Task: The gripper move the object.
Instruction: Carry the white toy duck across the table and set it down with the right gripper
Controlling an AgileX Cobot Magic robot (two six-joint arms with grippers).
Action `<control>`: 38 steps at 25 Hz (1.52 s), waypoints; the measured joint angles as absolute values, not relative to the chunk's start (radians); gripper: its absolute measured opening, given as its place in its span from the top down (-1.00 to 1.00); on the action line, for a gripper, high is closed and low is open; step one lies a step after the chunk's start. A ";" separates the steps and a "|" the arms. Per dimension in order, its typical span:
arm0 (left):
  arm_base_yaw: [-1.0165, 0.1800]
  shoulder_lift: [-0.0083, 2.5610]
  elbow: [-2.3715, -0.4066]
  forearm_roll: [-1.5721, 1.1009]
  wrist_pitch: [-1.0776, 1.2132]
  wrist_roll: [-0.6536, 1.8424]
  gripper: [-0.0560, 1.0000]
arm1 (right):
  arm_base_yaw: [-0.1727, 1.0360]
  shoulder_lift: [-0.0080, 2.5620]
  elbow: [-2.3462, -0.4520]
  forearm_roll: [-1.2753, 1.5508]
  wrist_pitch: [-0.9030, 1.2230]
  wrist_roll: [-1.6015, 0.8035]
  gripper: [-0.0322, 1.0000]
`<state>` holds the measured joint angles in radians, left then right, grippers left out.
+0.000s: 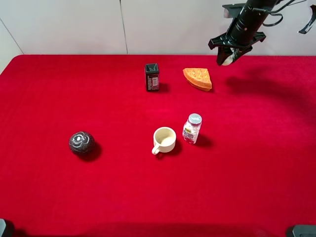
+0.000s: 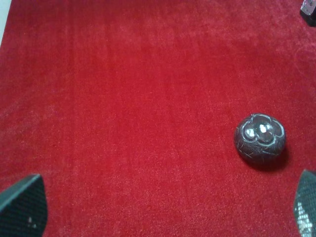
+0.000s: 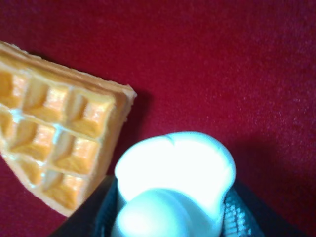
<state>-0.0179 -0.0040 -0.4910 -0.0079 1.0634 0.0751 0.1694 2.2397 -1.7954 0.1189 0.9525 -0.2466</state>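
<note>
A red cloth (image 1: 256, 187) covers the table, with a pale wall behind. My right gripper (image 1: 228, 55) hangs above the far right of the cloth, its fingers pinching the object (image 3: 175, 173), a cream-white lump, held off the surface just beyond the waffle wedge (image 1: 198, 78). I judge that height is there to carry it over the other things without knocking them. My left gripper (image 2: 164, 207) is spread wide and holds nothing, parked away from the dark grey ball (image 2: 260, 139), which looks like waiting clear of the work. By my count there is one ball, one cream mug (image 1: 164, 139), one small bottle (image 1: 192, 128), one black box (image 1: 152, 77), one waffle wedge and one object.
</note>
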 joint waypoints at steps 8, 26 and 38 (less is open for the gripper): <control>-0.018 -0.004 -0.491 -0.008 1.063 0.075 -0.99 | 0.129 2.240 -1.687 0.159 0.877 -0.285 0.33; -0.018 -0.004 -0.491 -0.008 1.063 0.075 -0.99 | 0.123 2.289 -1.669 0.152 0.822 -0.292 0.33; -0.018 -0.004 -0.491 -0.008 1.063 0.075 -0.99 | 0.123 2.297 -1.669 0.152 0.814 -0.292 0.15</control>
<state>-0.0179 -0.0040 -0.4910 -0.0079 1.0634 0.0751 0.1231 2.2967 -1.6685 0.1521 0.8140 -0.2925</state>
